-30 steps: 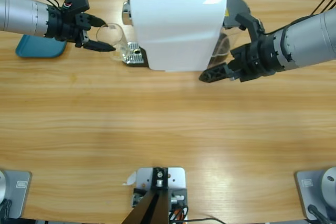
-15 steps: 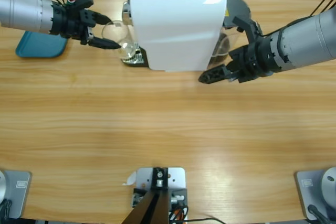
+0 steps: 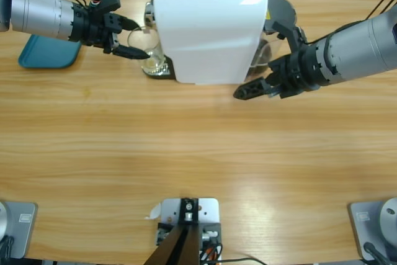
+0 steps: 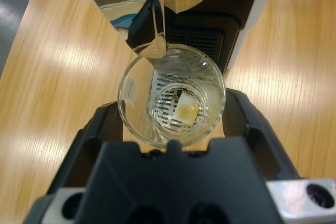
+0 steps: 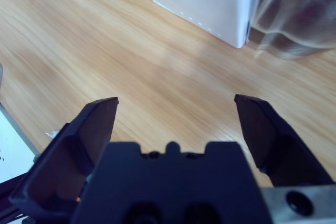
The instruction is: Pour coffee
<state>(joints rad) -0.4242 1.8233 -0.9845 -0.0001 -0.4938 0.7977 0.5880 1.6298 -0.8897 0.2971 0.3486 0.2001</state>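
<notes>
We see the left gripper (image 4: 172,116) clamped on a clear glass (image 4: 171,96) at the white coffee machine (image 3: 208,29), right gripper (image 5: 176,111) spread wide, holding nothing, above the table (image 3: 198,147).

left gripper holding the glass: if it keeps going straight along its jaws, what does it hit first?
Probably the white coffee machine. The left gripper, shut on the glass, points at its dark front recess over the drip grate; remaining depth is unclear.
</notes>
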